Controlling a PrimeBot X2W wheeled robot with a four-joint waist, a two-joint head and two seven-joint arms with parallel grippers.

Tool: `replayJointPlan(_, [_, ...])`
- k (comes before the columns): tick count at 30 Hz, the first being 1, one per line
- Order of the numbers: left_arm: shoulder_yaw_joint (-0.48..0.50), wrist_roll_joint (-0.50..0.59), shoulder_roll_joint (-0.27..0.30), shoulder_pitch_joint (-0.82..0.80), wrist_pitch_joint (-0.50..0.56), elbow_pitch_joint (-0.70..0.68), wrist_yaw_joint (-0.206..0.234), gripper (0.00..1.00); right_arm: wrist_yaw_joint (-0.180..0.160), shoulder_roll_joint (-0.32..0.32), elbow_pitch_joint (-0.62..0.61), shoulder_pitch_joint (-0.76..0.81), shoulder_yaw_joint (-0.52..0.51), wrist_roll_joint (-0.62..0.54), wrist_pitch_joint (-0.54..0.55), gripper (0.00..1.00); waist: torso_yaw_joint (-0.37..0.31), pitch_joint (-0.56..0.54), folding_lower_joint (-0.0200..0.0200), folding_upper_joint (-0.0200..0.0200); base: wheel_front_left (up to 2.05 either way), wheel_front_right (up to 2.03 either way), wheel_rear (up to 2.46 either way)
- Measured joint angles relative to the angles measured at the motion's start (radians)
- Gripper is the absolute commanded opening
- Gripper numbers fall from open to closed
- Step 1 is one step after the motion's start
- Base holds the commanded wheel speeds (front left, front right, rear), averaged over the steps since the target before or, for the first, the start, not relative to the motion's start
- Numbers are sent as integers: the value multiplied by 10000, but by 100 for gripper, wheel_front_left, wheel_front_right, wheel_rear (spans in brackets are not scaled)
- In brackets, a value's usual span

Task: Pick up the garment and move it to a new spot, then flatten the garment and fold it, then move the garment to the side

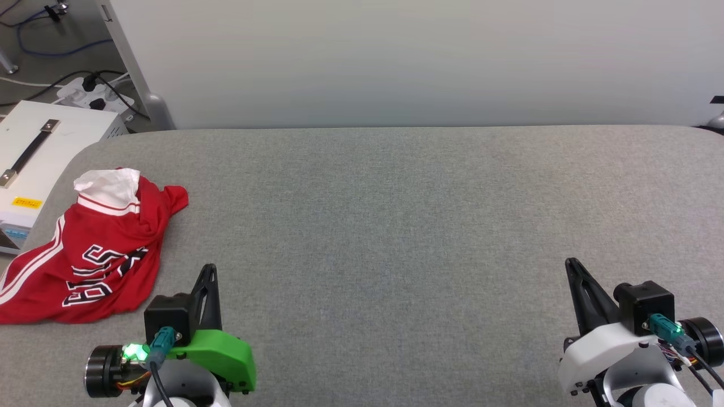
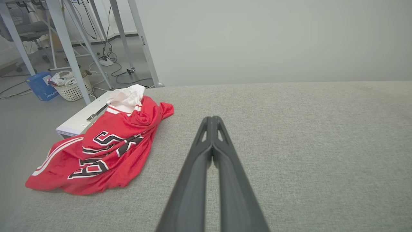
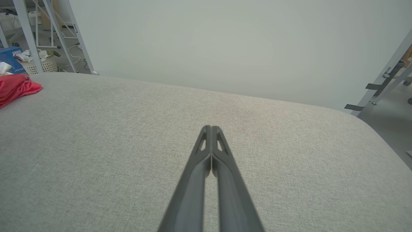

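Grey table (image 1: 396,226): one garment (image 1: 96,254), red, crumpled (lettering partly visible) at left edge. Left gripper (image 1: 210,270) and right gripper (image 1: 571,264): both clenched, holding nothing, apart from garment.

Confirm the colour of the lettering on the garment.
The lettering is black with white outlines, on the red garment; left wrist view shows it best.

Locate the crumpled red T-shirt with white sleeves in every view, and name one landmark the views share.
Head view: the red T-shirt lies at the lower left.
Left wrist view: left of centre.
Right wrist view: a red corner at the upper left edge.
Shared landmark: the grey fabric tabletop.
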Motion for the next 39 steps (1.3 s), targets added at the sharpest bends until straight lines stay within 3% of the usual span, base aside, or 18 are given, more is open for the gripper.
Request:
replayJointPlan(29, [-2, 0, 0, 0, 0, 0, 0, 0, 0, 0, 0, 0, 0, 0, 0, 0, 0, 0, 0, 0, 0, 0, 0])
replayJointPlan(30, [-2, 0, 0, 1, 0, 0, 0, 100, 0, 0, 0, 0, 0, 2, -2, 100, 0, 0, 0, 0, 0, 0, 0])
replayJointPlan(32, [-2, -2, 2, 12, 0, 2, 2, 100, 0, -2, 0, 3, 0, 8, -2, 100, 0, 0, 0, 0, 0, 0, 0])
replayJointPlan(33, [-4, -2, 2, 12, 0, 2, 2, 0, 0, -2, 0, 3, 0, 8, -2, 0, 0, 0, 0, 0, 0, 0, 0])
replayJointPlan(34, [-4, -2, 2, 12, 0, 2, 2, 100, 0, -2, 0, 4, 0, 8, -2, 100, -1, 1, 0, 0, 0, 0, 0])
replayJointPlan(39, [-8, -13, 2, 12, -15, 2, 8, 100, 0, -2, -8, 4, -36, 58, -31, 100, -4, 13, 0, 0, 0, 0, 0])
